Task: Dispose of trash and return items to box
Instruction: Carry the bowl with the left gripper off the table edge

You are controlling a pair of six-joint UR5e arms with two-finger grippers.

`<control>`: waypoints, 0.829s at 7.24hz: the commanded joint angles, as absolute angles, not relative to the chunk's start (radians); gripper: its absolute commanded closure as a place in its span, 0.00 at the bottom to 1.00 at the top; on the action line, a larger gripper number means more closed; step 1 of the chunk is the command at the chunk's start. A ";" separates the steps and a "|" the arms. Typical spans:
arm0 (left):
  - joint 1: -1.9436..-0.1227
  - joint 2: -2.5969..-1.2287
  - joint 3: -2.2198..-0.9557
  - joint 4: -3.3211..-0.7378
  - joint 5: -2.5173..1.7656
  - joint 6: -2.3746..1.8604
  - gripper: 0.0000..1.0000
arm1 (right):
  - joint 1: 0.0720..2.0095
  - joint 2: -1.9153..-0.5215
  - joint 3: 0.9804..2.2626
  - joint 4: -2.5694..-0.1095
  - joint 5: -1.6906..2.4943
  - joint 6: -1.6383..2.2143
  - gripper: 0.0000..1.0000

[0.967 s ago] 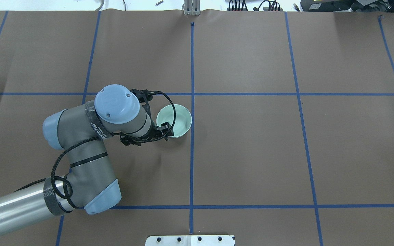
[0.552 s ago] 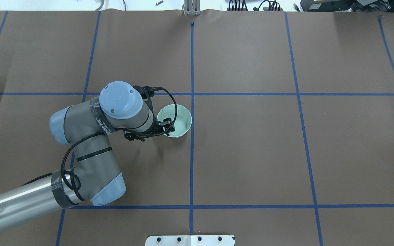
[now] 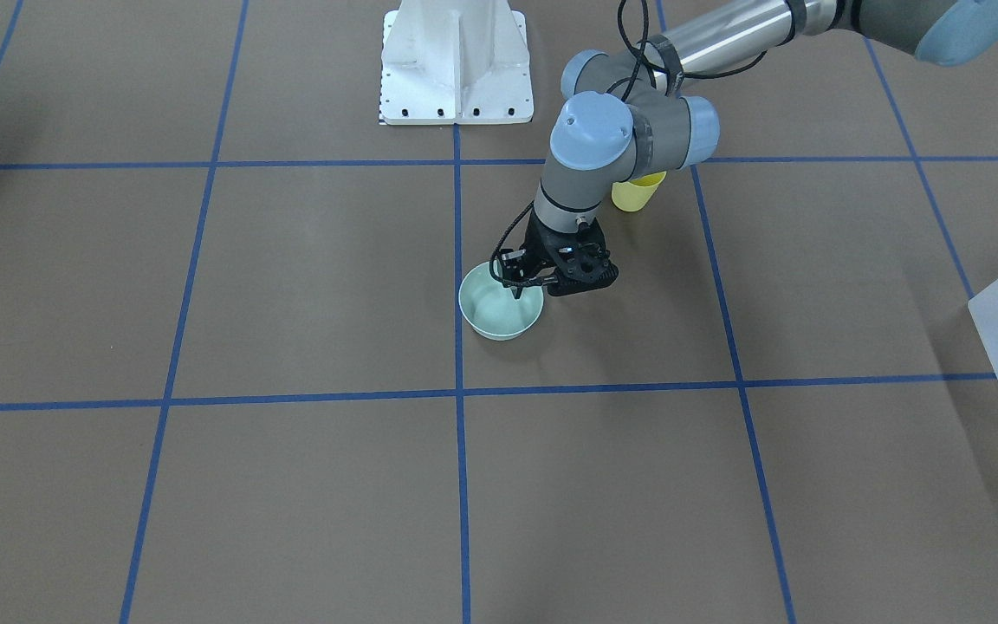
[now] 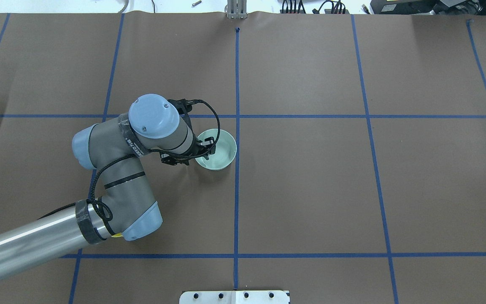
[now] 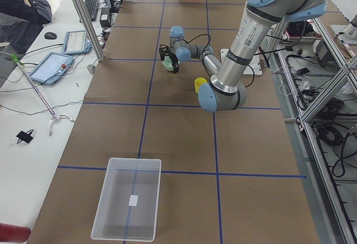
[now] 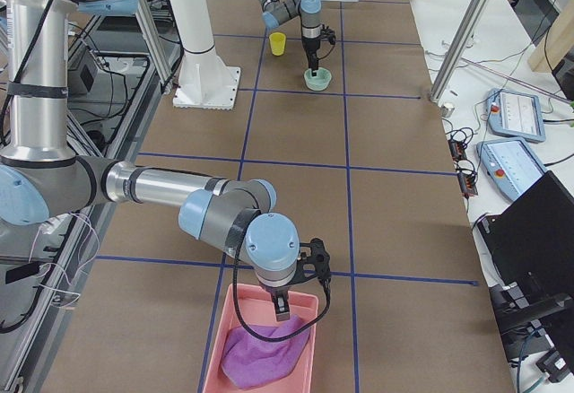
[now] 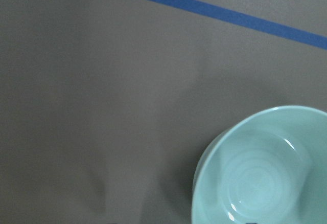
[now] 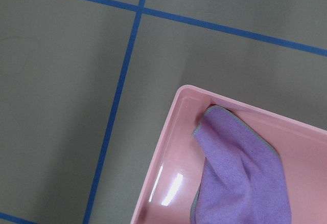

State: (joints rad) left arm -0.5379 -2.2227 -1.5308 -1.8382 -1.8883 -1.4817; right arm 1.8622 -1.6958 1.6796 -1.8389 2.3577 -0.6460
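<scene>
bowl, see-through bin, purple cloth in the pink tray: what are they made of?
Bowl: probably moulded plastic, glossy. It shows small bright glints and faint rings on the inner base.
Bin: frosted translucent plastic. The blue tape line shows through its floor.
Cloth: soft matte fabric, perhaps microfibre. It lies in folds and has a grey stitched edge.
</scene>
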 commanded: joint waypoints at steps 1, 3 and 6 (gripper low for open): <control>-0.538 -2.235 -1.532 -1.838 -1.890 -1.493 1.00 | 1.862 -1.697 1.678 -1.838 2.358 -0.644 0.00; -0.627 -2.205 -1.607 -1.819 -1.969 -1.432 1.00 | 1.862 -1.697 1.680 -1.838 2.368 -0.644 0.00; -0.892 -1.966 -1.707 -1.816 -2.143 -0.985 1.00 | 1.859 -1.700 1.680 -1.838 2.375 -0.644 0.00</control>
State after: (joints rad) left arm -0.7808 -2.0646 -1.6852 -1.8164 -2.0904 -1.1947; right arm 1.8605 -1.6992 1.6786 -1.8378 2.3731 -0.6443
